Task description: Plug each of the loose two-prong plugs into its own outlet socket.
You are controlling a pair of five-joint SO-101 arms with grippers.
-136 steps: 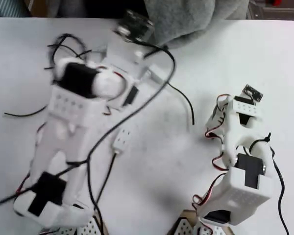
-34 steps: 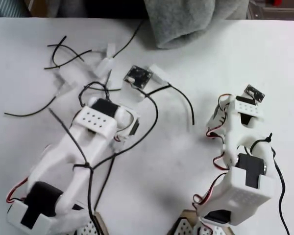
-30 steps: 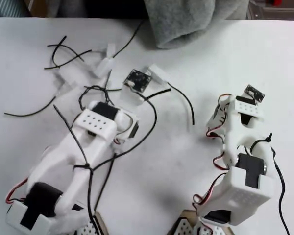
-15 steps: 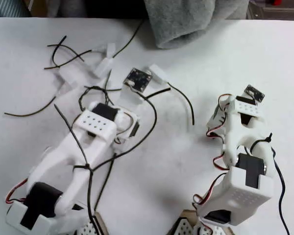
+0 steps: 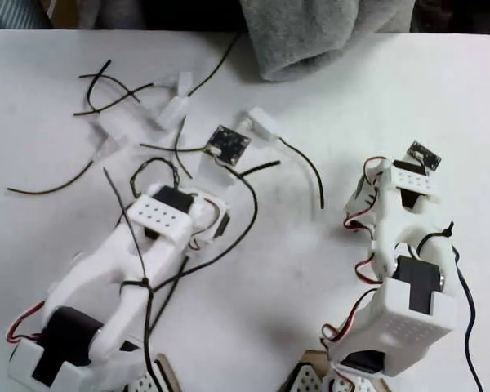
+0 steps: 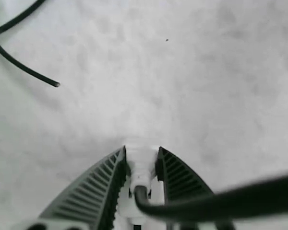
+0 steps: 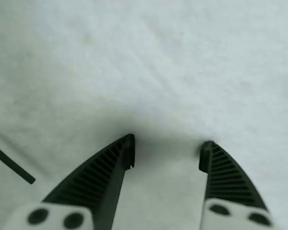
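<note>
My left gripper [image 6: 140,158] is shut on a small white plug [image 6: 140,175] whose black cord [image 6: 221,201] runs off to one side; it hangs low over the bare table. In the high view the left gripper [image 5: 201,173] sits mid-table under its wrist camera. Several white plug and socket pieces [image 5: 173,110] lie with black wires at the far left, another white piece [image 5: 261,122] to their right. My right gripper [image 7: 165,146] is open over bare table, with nothing between its fingers; in the high view the right gripper [image 5: 361,189] stays at the right.
A grey cloth [image 5: 310,33] lies at the far edge. Loose black wires [image 5: 106,86] sprawl across the far left, and one curved wire [image 5: 310,175] ends between the arms. A wire end [image 6: 24,67] lies ahead of my left gripper.
My left arm has come almost straight down toward the table, ending much lower and barely moved to the side. The right arm has not moved.
</note>
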